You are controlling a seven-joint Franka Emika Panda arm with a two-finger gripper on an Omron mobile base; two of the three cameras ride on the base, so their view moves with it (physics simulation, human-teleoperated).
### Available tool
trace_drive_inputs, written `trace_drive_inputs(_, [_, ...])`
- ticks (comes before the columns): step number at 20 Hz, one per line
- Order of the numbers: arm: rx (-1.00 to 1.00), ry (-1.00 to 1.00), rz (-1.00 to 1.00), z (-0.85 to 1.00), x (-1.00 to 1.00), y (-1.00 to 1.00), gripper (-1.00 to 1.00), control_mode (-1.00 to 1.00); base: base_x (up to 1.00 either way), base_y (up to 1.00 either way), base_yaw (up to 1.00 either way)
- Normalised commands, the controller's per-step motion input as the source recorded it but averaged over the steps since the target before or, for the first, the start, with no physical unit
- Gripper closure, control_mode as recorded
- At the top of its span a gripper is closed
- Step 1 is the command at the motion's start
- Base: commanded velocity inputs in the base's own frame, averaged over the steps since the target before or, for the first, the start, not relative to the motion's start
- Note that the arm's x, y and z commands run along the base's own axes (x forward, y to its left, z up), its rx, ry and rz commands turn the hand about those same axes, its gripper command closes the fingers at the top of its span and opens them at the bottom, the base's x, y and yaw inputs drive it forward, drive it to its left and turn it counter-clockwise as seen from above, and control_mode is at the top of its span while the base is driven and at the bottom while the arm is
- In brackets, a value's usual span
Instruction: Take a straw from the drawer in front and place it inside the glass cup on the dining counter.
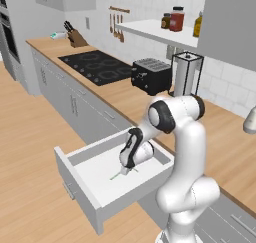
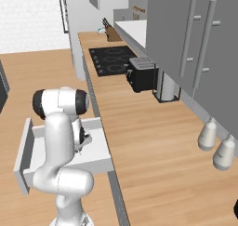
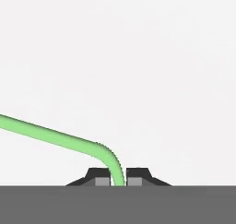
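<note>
The thin bright-green straw (image 3: 55, 136) is being pinched between the dark two-finger gripper's (image 3: 118, 178) jaws at lower centre, inside the open pale-grey drawer (image 1: 95, 199). The pick-up step is judged underway; a straight lift is called for next.

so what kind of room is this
A rendered home kitchen, it seems: a black flat cooktop set in a light wood counter, a black boxy toaster beside it, and a wooden knife block farther along.
</note>
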Motion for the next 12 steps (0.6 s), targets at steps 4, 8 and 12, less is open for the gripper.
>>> trace_drive_inputs(4, [0.13, -0.23, 0.0, 1.0, -0.44, 0.08, 1.0, -1.0, 0.0, 0.0, 0.0])
trace_drive_inputs(8, [0.14, -0.16, 0.0, 1.0, -0.02, 0.26, 1.0, -1.0, 0.0, 0.0, 0.0])
trace_drive_inputs(12, [0.13, -0.08, 0.0, 1.0, 0.24, 0.42, 1.0, -1.0, 0.0, 0.0, 0.0])
